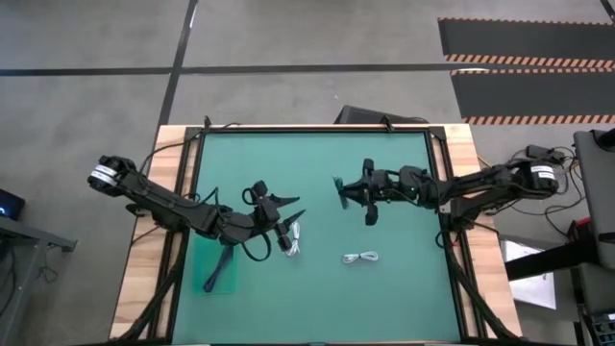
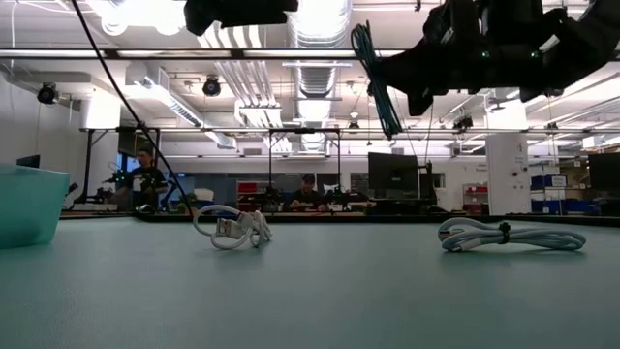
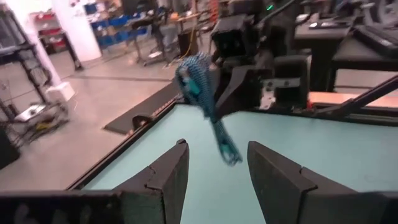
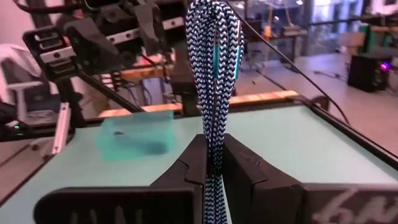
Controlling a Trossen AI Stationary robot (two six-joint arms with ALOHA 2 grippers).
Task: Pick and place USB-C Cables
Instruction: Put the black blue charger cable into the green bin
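Note:
Two white coiled USB-C cables lie flat on the green table: one (image 1: 291, 238) (image 2: 232, 230) just beside my left gripper, the other (image 1: 361, 258) (image 2: 509, 236) nearer the front edge. My right gripper (image 1: 348, 190) (image 4: 214, 160) is at table centre, high above the mat and shut on a blue-and-white braided cable bundle (image 1: 339, 192) (image 2: 375, 79) (image 3: 205, 99). My left gripper (image 1: 293, 208) (image 3: 217, 171) hangs open, touches nothing and points at the right gripper. My right gripper pinches the folded braided bundle between its two fingers, about mid-length (image 4: 214, 146), with several strands together. The fingers (image 4: 249, 174) come level from the table's right and lie across the bundle. The bundle is lifted clear and stands nearly upright, its looped end (image 4: 214, 12) above the fingers.
A translucent teal bin (image 1: 221, 264) (image 2: 27, 206) (image 4: 137, 137) sits on the table's left part, near the front, under the left arm. Black rails frame the mat (image 1: 317, 144). People sit at desks in the room beyond the table.

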